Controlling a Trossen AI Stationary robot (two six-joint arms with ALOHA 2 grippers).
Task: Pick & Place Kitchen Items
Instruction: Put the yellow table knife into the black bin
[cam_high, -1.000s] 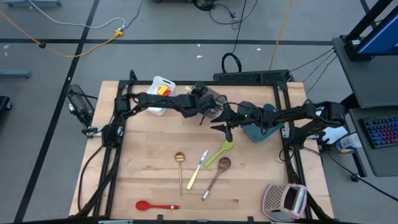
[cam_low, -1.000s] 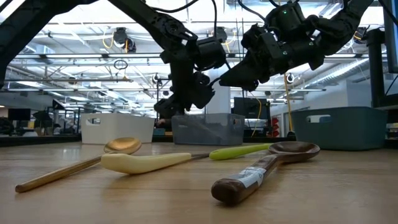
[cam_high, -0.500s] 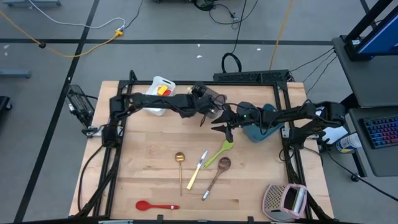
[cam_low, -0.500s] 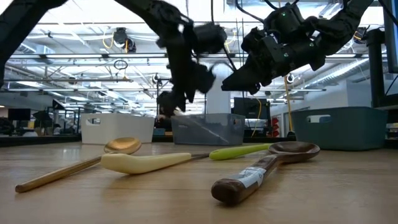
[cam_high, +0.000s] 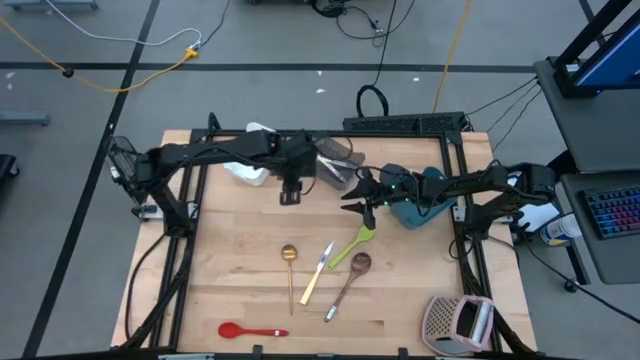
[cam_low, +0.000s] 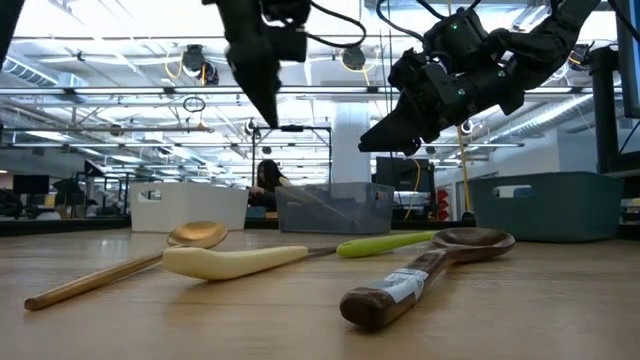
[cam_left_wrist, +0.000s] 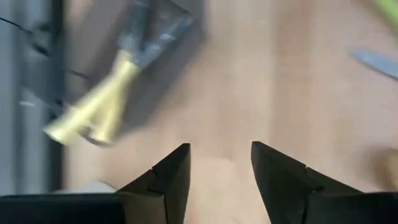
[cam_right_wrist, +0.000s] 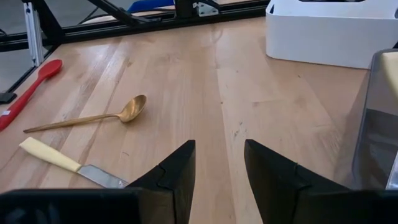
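Note:
My left gripper (cam_high: 290, 192) hangs open and empty above bare wood, left of the grey tub (cam_high: 338, 162); its fingers point down in the low view (cam_low: 262, 108). Two blurred cream-handled knives lie in that tub. My right gripper (cam_high: 361, 208) stands open and empty left of the teal tub (cam_high: 420, 195). On the table lie a gold ladle (cam_high: 289, 268), a cream-handled knife (cam_high: 317, 271), a lime spoon (cam_high: 356, 243), a brown spoon (cam_high: 349, 280) and a red spoon (cam_high: 251, 330).
A white tub (cam_high: 252, 165) stands at the back left, partly under my left arm. A pink-sided grater (cam_high: 459, 320) sits at the near right corner. Bare wood lies between the tubs and the utensils.
My left gripper has drawn away from the grey tub, rising and going toward the table's near edge, and it has rolled about so that its fingers point down. My right gripper has kept still.

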